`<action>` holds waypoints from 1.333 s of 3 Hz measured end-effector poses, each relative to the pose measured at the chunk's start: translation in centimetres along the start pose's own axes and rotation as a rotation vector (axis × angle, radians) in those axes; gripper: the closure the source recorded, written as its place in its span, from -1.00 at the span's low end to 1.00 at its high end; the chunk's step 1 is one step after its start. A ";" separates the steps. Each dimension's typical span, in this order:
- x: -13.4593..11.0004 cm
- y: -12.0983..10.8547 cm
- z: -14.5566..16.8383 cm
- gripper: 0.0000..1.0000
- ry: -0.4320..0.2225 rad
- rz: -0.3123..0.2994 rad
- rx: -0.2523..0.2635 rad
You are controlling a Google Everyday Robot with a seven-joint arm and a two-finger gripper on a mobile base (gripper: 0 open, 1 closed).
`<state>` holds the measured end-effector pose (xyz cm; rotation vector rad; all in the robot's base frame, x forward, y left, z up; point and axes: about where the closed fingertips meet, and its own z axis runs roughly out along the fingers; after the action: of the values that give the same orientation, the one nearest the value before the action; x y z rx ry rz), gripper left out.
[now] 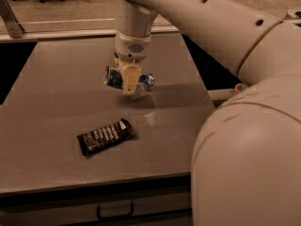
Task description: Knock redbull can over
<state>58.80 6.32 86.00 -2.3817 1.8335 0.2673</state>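
Grey table (56, 168) beneath the gripper (129, 89)
A black snack-bar wrapper (106, 136) lies flat, near the gripper on its camera side; the redbull can (146, 81) is sideways at the gripper; whether it touches the tabletop is unclear.

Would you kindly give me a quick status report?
Gripper low over the table, mid-surface. Redbull can sideways right at it, an end showing either side. Black wrapper nearer the front edge, apart, not in the way.
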 end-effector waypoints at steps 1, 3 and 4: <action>-0.2 0.8 0.5 -0.72 0.015 0.002 0.000; 0.1 1.3 0.4 -1.00 0.002 0.032 0.019; 1.6 0.6 -0.2 -1.00 -0.115 0.098 0.050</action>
<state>58.62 4.65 85.83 -2.1989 1.8836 0.3563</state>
